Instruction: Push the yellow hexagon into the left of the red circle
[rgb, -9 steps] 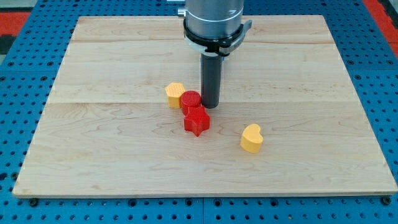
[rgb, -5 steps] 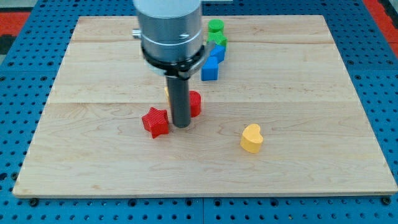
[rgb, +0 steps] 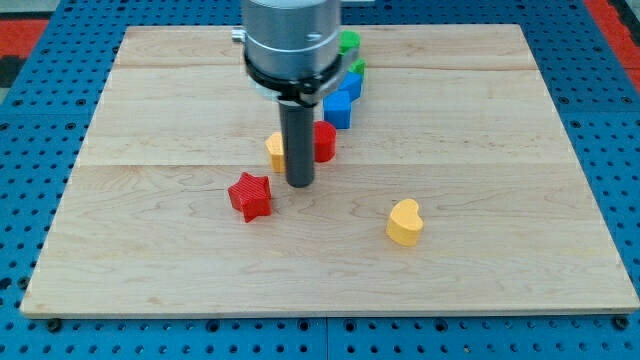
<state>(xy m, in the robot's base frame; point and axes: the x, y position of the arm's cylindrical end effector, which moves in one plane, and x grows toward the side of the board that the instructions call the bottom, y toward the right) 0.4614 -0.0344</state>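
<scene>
The yellow hexagon (rgb: 275, 151) lies near the board's middle, mostly hidden behind my rod. The red circle (rgb: 324, 141) sits just to its right, also partly hidden by the rod. My tip (rgb: 300, 184) rests on the board just below and between these two blocks. Whether they touch each other is hidden by the rod.
A red star (rgb: 250, 196) lies to the lower left of my tip. A yellow heart (rgb: 405, 222) lies at the lower right. A blue block (rgb: 338, 108), a second blue block behind it and two green blocks (rgb: 348, 42) stand in a line toward the view's top. The wooden board (rgb: 500, 150) sits on a blue pegboard.
My rod swung left and pushed the red star left, away from the circle, then moved slightly right and up. The red circle shifted up-right; the hexagon barely moved.
</scene>
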